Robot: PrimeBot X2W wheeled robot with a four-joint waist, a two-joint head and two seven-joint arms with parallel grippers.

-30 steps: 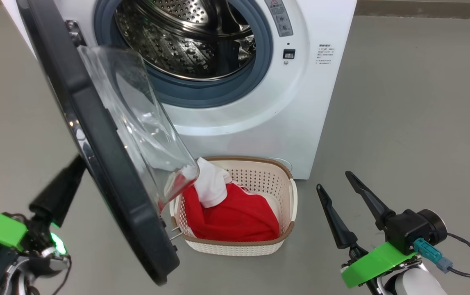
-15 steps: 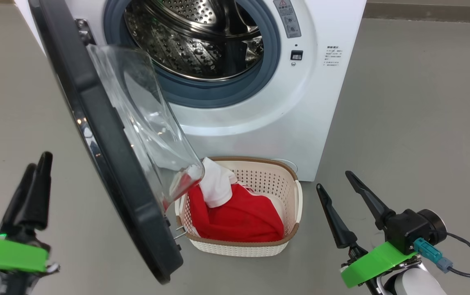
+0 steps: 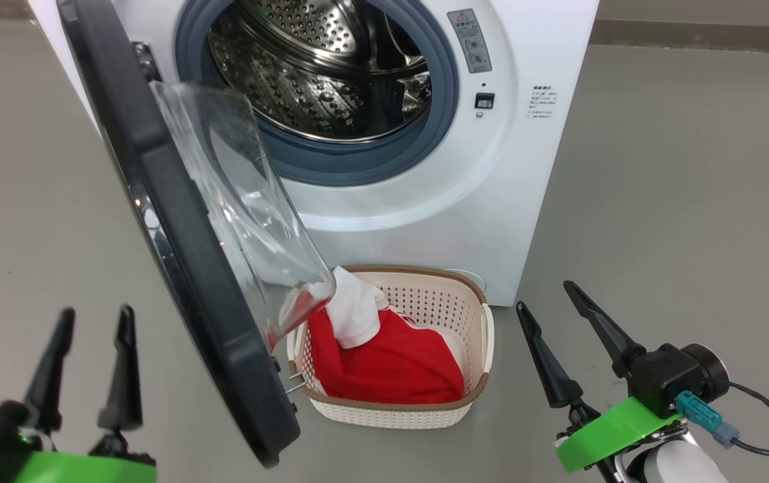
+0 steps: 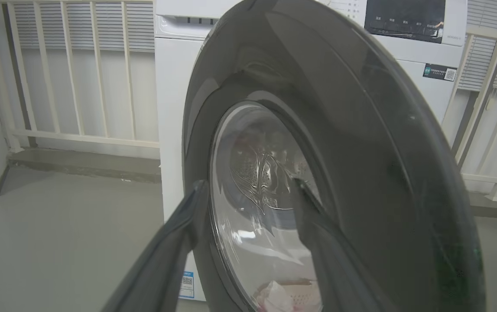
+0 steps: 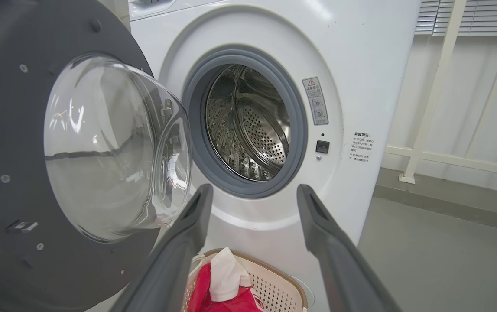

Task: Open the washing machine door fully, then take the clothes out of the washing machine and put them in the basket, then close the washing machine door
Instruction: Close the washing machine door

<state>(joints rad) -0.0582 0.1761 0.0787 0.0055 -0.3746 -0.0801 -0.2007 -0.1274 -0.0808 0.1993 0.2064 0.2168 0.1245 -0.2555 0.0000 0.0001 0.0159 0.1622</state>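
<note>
- The left gripper [image 3: 96,314] stood with fingers apart, empty, outside the open door [image 3: 176,255].
- The right gripper [image 3: 545,295] stood likewise, apart and empty.
- The left wrist view showed the door's outer face; the right wrist view showed its inner side and the drum [image 5: 252,130].
- The clothes [image 3: 384,362] lay in the basket [image 3: 411,270] before the washing machine [image 3: 424,221].

floor [image 3: 679,174]: grey | railing [image 4: 83,138]: cream bars | blinds [image 4: 49,26]: white

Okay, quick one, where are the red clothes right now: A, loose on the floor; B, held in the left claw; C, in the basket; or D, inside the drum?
C: the red clothes lie piled in the basket on the floor in front of the washing machine.
</note>
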